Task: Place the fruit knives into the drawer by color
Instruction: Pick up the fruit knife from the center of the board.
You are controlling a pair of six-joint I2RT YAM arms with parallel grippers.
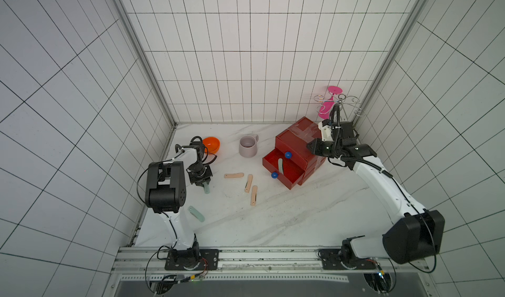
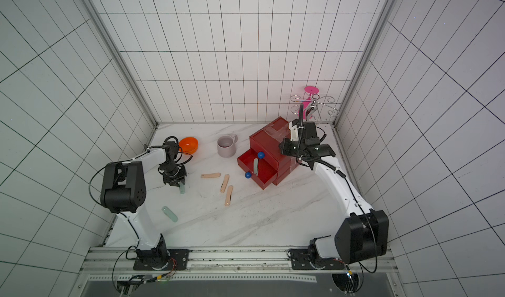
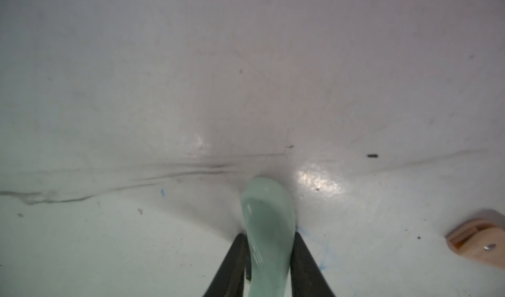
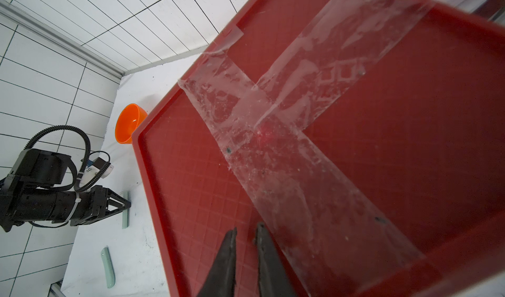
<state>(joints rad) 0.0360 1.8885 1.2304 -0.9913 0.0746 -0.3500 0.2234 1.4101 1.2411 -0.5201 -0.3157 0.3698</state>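
Left gripper point(image 1: 205, 184) straddles a mint knife point(image 3: 269, 227) at the table's left, fingers hugging its sides; firm pinch or slack, nobody can tell. If slack, the knife tips out on any lift. Right gripper point(image 4: 246, 227), all but pressed together and empty, is over the red drawer point(image 1: 293, 142), far right. Another mint knife point(image 1: 280, 165) lies in an open tray, so the mint could land with its own colour. No writing legible.
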